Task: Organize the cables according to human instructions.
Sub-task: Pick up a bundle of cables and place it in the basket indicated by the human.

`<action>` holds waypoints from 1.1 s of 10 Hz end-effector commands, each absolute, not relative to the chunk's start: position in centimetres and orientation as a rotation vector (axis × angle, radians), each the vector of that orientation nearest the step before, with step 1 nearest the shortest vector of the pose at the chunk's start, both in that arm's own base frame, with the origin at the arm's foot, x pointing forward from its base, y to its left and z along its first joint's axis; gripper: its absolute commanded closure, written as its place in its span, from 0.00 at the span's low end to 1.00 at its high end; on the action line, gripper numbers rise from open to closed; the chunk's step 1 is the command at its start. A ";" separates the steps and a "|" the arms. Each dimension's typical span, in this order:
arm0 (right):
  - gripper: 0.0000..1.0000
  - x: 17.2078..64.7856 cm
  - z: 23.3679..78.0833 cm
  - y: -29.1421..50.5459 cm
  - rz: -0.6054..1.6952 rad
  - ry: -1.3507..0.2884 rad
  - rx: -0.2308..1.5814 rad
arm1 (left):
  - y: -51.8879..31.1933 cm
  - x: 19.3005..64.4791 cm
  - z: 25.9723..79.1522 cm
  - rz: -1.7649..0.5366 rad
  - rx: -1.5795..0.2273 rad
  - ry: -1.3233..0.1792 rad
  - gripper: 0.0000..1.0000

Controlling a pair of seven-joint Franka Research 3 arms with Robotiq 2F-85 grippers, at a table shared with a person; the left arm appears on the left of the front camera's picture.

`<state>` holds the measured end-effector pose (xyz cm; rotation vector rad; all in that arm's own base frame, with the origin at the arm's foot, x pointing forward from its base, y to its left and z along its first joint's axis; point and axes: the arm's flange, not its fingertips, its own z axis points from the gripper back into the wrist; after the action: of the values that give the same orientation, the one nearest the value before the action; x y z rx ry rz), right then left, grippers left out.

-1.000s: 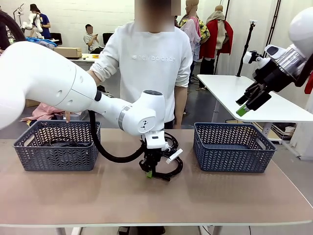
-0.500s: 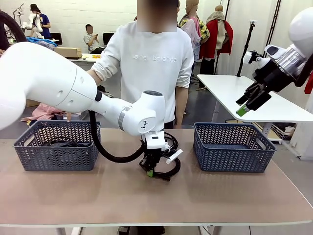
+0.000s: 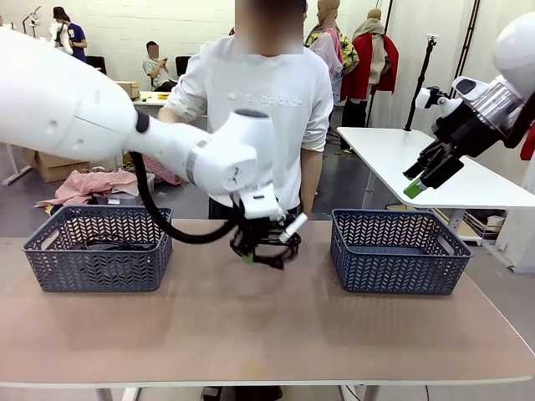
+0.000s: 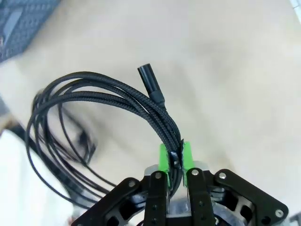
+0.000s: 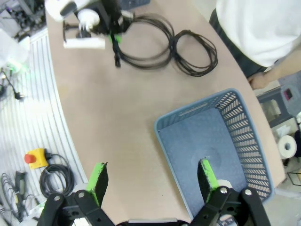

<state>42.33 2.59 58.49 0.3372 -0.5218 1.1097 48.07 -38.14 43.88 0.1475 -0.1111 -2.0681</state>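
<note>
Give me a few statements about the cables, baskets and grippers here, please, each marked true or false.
1. The left gripper is shut on a cable coil. True.
2. The right gripper is shut on a cable. False: it is open, holding nothing, above the right basket.
3. The left basket has black cable in it. True.
4. The held coil lies inside the right basket. False: it hangs from the left gripper, between the two baskets.
5. A second coil lies on the table near the person. False: the only coil there hangs from the left gripper.
</note>
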 end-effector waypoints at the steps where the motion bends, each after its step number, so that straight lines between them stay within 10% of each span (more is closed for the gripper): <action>1: 0.00 42.4 58.8 2.6 1.110 -0.522 0.333 | -33.3 47.1 47.6 -1.960 0.230 -0.100 1.00; 11: 0.00 42.4 58.8 2.6 1.110 -0.522 0.333 | -10.5 48.5 51.2 -1.357 0.198 -0.160 1.00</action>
<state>42.33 2.57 58.50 0.3374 -0.5223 1.1094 49.01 -10.84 52.07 0.2191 -0.1239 -1.4007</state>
